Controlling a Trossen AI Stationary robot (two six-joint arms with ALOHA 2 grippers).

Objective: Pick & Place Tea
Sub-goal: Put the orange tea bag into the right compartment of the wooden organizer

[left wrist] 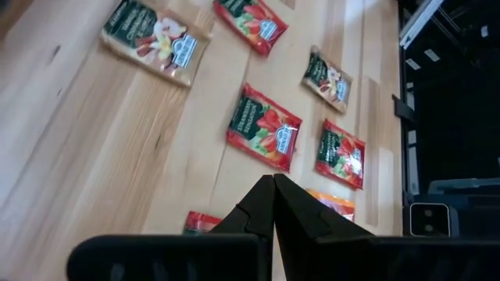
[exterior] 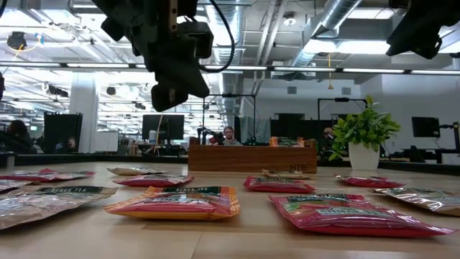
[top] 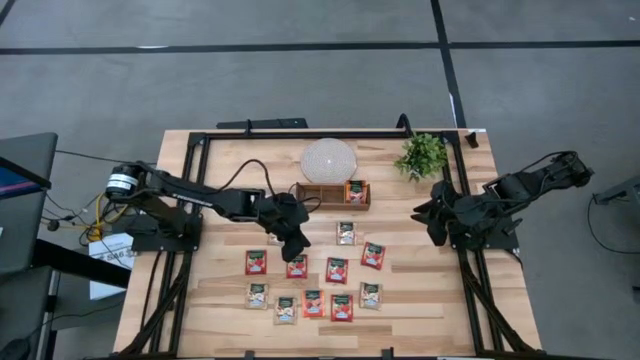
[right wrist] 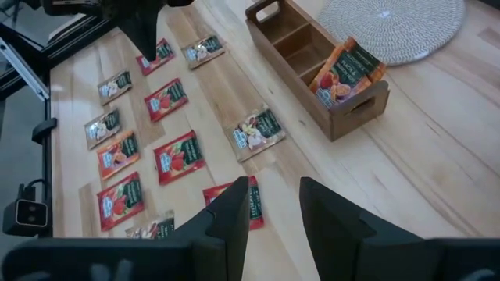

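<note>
Print on the tea sachets [top: 337, 270] is mostly too small to read; in the low view the nearest beige one [exterior: 50, 198] shows green lettering ending in "TEA", rest illegible, and the wooden tray [exterior: 251, 157] has a small mark on its front I can't make out. Sachets lie flat and scattered on the table [top: 420, 300] in loose rows in the middle and toward the front edge, gaps between most, none overlapping as far as I can tell. Mix of red with pale labels and a few beige, e.g. one [top: 346, 233] just in front of the tray. One orange/red sachet [right wrist: 348, 72] stands tilted in the tray's end compartment; the other two compartments [right wrist: 293, 43] look bare. Round woven mat [top: 329, 160] sits touching or just behind the tray, small potted plant [top: 422, 156] near the back right corner. Left gripper [top: 296, 246] hovers over the upper left of the sachet spread, jaws closed tip to tip, holding nothing. Right gripper [top: 427, 219] is parked at the right side of the table, clear of the sachets, jaws parted with nothing between them. Open wood on the right strip and the far left; black frame rails [top: 470, 290] run along both sides. People are seated in the room behind.
</note>
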